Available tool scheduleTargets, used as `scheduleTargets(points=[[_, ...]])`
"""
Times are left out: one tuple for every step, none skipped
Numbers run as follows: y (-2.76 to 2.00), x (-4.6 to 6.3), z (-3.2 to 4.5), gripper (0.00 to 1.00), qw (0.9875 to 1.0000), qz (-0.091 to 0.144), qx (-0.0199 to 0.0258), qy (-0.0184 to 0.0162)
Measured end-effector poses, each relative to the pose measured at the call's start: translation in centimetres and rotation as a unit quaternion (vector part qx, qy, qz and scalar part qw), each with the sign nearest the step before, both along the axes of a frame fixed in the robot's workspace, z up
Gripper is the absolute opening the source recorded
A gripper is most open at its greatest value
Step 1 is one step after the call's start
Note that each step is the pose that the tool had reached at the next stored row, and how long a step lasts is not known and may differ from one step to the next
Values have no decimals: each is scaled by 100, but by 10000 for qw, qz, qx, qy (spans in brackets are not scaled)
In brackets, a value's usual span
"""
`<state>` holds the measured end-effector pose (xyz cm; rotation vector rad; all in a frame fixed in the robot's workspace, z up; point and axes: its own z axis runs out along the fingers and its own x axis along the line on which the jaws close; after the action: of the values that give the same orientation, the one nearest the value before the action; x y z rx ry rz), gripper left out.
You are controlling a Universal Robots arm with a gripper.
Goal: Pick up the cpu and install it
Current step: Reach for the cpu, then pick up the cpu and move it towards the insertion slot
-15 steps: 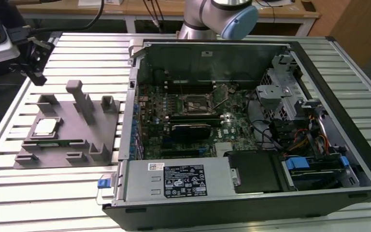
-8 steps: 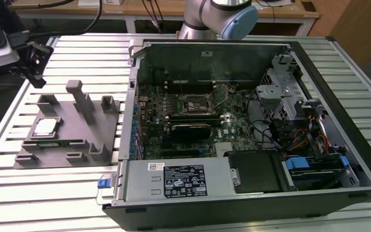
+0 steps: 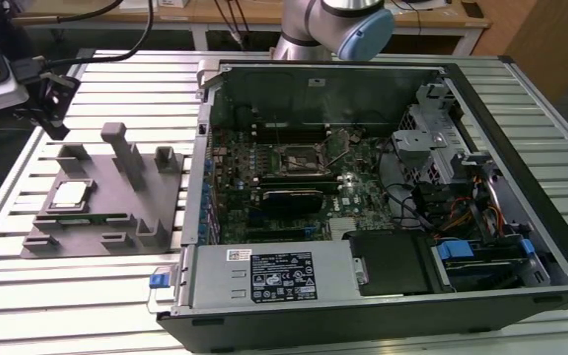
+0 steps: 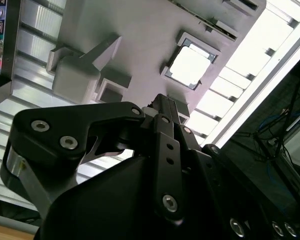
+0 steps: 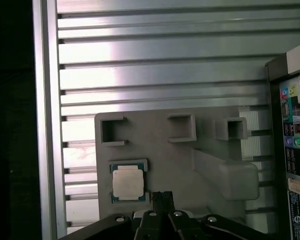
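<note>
Pincer (image 3: 55, 124) is seen over the far end of the grey holder plate (image 3: 116, 231), at about 12 o'clock from the cpu (image 3: 70, 194) in the exterior view, raised clear of the plate and not touching anything. In both wrist views its fingers (image 5: 162, 196) are drawn narrow, tip to tip, with nothing held between them. The cpu is noted lying flat, silver top plate up, in a shallow square pocket of the holder plate; in the second wrist view it (image 4: 190, 66) is seen beyond the fingertips (image 4: 162, 102), apart from them. A thin green memory stick (image 3: 79, 219) is seated in a slot of the same plate, just beside the cpu at 6 o'clock in the exterior view. The plate is set on the slotted aluminium table (image 3: 86, 296), at 9 o'clock from the open computer case (image 3: 363, 329). Inside the case the motherboard socket (image 3: 299, 157) is seen, well apart from the cpu, at roughly 3 o'clock from it in the exterior view. Upright posts and empty pockets are noted on the plate in the first wrist view (image 5: 165, 155).
</note>
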<state>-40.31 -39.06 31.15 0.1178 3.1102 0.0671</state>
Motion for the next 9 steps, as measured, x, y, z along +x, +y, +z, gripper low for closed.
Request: scheduleTargets(points=[[0,-4,-14,11,10000,1,0,0],[-1,-8,-27,11,10000,1,0,1],[0,-9,-37,11,10000,0,0,0],[0,-10,-40,11,10000,0,-1,1],[0,-10,-40,11,10000,0,-1,2],[0,-10,-40,11,10000,0,-1,2],[0,-10,-42,11,10000,0,1,1],[0,-10,-42,11,10000,0,3,1],[0,-10,-42,11,10000,0,3,1]])
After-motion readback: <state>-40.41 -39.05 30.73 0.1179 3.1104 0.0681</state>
